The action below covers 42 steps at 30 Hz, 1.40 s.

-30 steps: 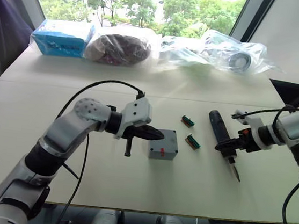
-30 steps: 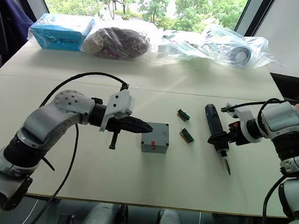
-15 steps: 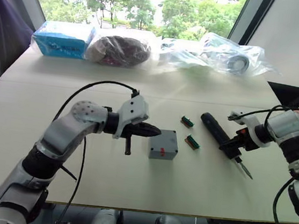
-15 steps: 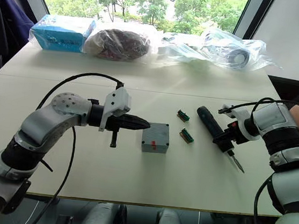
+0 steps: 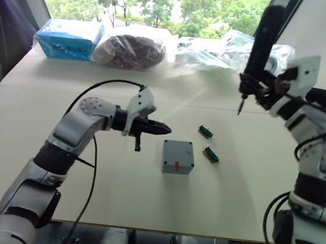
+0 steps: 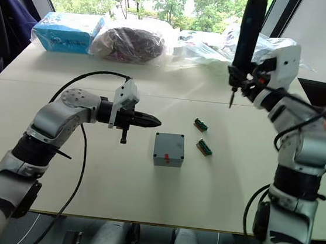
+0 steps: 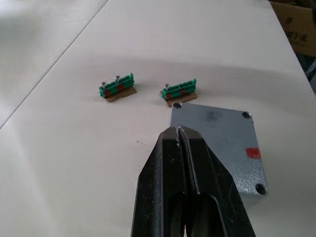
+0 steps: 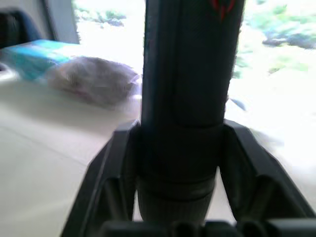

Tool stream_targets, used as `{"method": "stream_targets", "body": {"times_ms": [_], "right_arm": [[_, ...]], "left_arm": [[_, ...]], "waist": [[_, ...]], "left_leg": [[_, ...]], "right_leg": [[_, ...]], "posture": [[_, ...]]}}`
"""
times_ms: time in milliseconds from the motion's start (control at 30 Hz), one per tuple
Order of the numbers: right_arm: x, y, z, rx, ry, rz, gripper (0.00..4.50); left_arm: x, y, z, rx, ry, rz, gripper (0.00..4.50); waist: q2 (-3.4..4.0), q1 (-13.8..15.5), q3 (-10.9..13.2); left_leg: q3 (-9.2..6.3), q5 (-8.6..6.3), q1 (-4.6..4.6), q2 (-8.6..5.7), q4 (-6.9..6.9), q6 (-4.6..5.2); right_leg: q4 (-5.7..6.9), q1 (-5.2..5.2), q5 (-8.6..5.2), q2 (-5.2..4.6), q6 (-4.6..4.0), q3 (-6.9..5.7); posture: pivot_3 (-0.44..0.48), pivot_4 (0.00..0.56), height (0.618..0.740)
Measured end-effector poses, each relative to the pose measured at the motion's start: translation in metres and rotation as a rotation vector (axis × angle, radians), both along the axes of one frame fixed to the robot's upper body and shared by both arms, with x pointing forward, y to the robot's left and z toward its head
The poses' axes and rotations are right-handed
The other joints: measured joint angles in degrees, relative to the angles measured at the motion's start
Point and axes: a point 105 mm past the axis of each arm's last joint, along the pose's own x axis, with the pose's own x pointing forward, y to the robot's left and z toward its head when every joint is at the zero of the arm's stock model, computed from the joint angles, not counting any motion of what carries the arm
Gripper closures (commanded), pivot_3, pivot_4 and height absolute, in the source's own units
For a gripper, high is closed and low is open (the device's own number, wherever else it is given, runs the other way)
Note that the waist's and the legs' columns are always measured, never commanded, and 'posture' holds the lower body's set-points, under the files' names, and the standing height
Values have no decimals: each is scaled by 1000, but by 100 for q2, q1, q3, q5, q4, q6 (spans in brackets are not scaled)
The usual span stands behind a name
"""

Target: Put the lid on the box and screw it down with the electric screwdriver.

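box: the box point(image 5: 178, 157) sits mid-desk point(image 5: 142, 202), lid point(image 7: 215, 129) already on top.
screwdriver: the electric screwdriver point(image 6: 245, 40) held upright, bit down, clamped in right end effector point(image 6: 251, 79).
left end effector point(image 5: 163, 128): closed, empty, beside box.
handling: screwdriver rigid, top-heavy, likely slick; grip low on barrel.

Matt grey plastic box point(image 7: 217, 143) with lid point(image 7: 213, 132) showing faint speckling, smooth black electric screwdriver point(image 6: 246, 34) catching dull sheen, pale table point(image 5: 143, 196) looking smooth and matt
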Motion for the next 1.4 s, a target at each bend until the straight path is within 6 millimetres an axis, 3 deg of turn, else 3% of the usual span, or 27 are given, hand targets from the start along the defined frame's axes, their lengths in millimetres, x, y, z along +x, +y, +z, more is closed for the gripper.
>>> {"method": "stream_targets", "body": {"times_ms": [67, 200, 467, 767, 1400], "right_arm": [[-18, 21, -1, 77, -6, 83, 2730], [-35, 31, 6, 118, -61, 89, 2730], [-35, 48, -20, 104, -14, 84, 2730], [-28, 46, -41, 79, 16, 36, 2730], [-28, 40, -49, 35, -3, 1, 2730]], "left_arm": [[-4, -5, -3, 5, 16, -21, 4500], [-7, -15, -10, 17, 29, -31, 4500], [-8, -20, -32, 112, 23, -38, 4500], [-6, -19, -35, 130, -12, -33, 4500], [-11, -20, -37, 131, -32, -46, 4500]], "waist": [[0, 11, 0], [-3, 9, -1], [-2, -23, -1], [-2, -5, -1], [-2, 2, -2]], "left_leg": [[-2, -1, 0, -4, 1, 2], [-8, -7, 0, -12, 2, 13], [-9, -6, 2, -9, -1, 10], [-10, -7, 2, -8, 0, 12], [-11, -9, 5, -8, 1, 16]], "right_leg": [[0, 1, 0, -4, 0, 0], [-2, 7, 0, -9, 0, -2], [0, -1, 0, 3, 0, 2], [0, 2, 0, 0, 0, 2], [0, 7, 0, 0, 0, 2]], "posture": [[0, 150, 740], [0, 150, 740], [0, 150, 740], [0, 150, 740], [0, 150, 740]]}}
